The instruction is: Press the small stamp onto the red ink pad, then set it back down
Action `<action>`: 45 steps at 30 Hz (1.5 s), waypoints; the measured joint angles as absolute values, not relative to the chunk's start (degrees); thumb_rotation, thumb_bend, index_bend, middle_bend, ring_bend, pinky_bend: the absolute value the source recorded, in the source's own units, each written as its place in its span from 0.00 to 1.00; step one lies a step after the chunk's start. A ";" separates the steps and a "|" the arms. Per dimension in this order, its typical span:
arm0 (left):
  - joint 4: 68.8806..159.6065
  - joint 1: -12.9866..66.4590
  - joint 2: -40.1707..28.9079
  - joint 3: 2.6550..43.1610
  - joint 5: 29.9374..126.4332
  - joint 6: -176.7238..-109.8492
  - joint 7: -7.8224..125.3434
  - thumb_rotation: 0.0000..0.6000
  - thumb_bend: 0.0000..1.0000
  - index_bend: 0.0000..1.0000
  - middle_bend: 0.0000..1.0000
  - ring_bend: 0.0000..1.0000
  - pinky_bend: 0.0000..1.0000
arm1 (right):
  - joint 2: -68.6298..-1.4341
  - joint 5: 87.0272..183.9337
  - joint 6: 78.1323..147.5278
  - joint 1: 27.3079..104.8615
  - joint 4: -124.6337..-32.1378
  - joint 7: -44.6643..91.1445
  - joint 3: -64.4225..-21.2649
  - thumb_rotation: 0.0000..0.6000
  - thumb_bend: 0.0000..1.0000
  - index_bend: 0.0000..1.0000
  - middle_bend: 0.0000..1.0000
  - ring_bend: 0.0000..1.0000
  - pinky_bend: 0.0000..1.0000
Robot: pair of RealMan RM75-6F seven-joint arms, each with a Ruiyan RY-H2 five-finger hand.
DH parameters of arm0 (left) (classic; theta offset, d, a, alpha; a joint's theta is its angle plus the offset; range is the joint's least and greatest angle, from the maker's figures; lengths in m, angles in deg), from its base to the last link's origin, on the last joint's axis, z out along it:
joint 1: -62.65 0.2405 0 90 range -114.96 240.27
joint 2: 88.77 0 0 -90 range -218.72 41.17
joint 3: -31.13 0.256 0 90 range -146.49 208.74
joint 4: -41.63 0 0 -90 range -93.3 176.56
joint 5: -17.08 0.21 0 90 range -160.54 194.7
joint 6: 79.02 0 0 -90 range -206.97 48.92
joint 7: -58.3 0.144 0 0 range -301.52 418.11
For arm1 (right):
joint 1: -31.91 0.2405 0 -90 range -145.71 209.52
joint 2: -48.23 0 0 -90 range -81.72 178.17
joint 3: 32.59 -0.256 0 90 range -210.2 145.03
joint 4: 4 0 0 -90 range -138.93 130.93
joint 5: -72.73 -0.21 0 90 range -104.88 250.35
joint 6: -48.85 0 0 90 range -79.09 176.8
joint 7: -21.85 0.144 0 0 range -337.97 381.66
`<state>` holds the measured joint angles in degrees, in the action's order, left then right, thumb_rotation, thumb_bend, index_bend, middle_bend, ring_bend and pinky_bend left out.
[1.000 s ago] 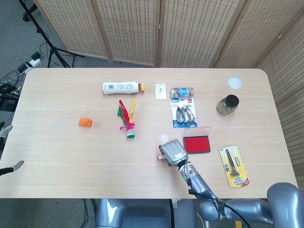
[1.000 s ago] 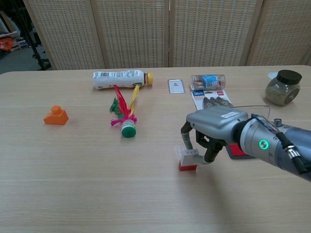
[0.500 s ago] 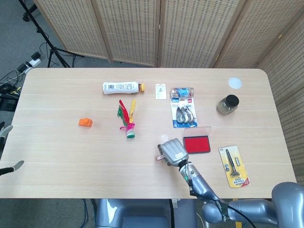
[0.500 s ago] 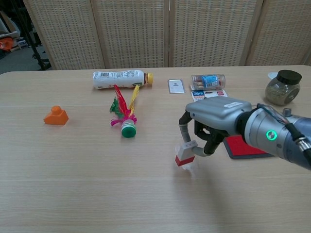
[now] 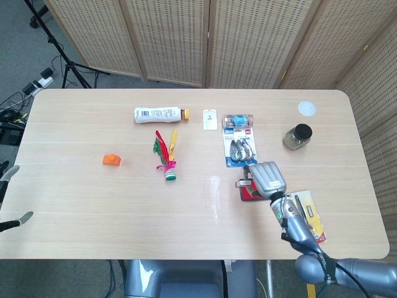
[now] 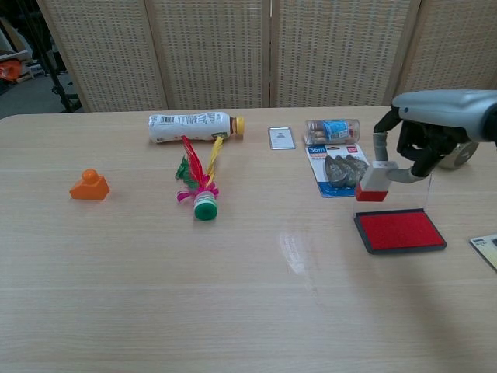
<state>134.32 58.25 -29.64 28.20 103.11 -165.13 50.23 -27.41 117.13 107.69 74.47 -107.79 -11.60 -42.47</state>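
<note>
Holding the small stamp (image 6: 371, 183) pinched in your right hand (image 6: 423, 128), you hover above the red ink pad's (image 6: 399, 231) left rear corner; the pad lies below, slightly rightward.

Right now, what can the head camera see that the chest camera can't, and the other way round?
Only the head view shows the round white lid at the far right of the table and most of the carded black tool pack. Only the chest view shows the red ink pad unobstructed, with the small red-and-white stamp held above its left edge. Both show the right hand, orange block, feathered shuttlecock and lying bottle.
</note>
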 measured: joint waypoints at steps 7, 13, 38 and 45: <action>134.35 58.21 -29.38 28.31 103.34 -165.18 50.91 1.00 0.00 0.00 0.00 0.00 0.00 | -26.39 116.25 103.81 72.83 -103.97 -6.37 -40.76 1.00 0.53 0.55 0.89 0.93 1.00; 134.43 58.23 -29.33 28.29 103.26 -165.19 51.03 1.00 0.00 0.00 0.00 0.00 0.00 | -29.19 116.58 104.62 73.10 -101.96 -6.86 -39.91 1.00 0.57 0.55 0.89 0.93 1.00; 133.97 58.42 -29.92 28.19 103.05 -165.33 48.99 1.00 0.00 0.00 0.00 0.00 0.00 | -36.22 111.77 107.66 75.62 -95.27 -12.71 -39.22 1.00 0.62 0.55 0.89 0.93 1.00; 133.80 58.37 -29.82 28.09 102.60 -165.03 49.17 1.00 0.00 0.00 0.00 0.00 0.00 | -36.62 111.41 106.47 75.57 -93.34 -12.09 -39.16 1.00 0.62 0.55 0.89 0.93 1.00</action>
<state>133.80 58.37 -29.82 28.09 102.60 -165.03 49.17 -36.62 111.41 106.47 75.57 -93.34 -12.09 -39.16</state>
